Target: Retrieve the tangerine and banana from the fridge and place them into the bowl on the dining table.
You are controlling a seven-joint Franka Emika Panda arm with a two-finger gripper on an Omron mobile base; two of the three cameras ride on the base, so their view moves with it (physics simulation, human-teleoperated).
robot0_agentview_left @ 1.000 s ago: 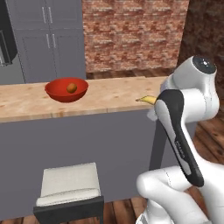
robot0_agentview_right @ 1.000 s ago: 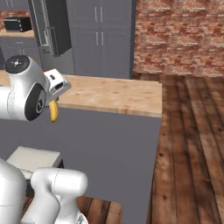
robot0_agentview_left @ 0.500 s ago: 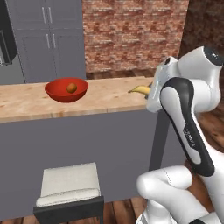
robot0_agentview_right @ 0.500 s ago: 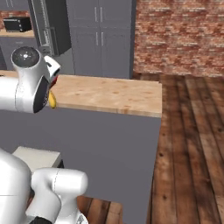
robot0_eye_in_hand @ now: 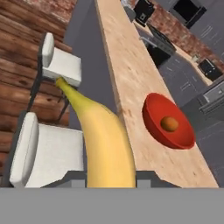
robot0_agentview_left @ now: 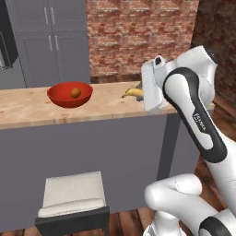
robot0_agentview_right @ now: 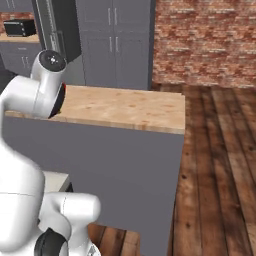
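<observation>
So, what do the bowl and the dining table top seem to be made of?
The bowl looks like glazed ceramic or hard plastic: glossy, uniform red, smooth plain rim. I cannot tell which. The dining table has a top that looks like light unvarnished wood, with pale grain streaks and a matte surface, over a plain grey base of unclear material.

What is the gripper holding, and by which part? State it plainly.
The gripper holds the banana by one end; the rest sticks out ahead of the fingers, over the table edge, short of the bowl.
</observation>
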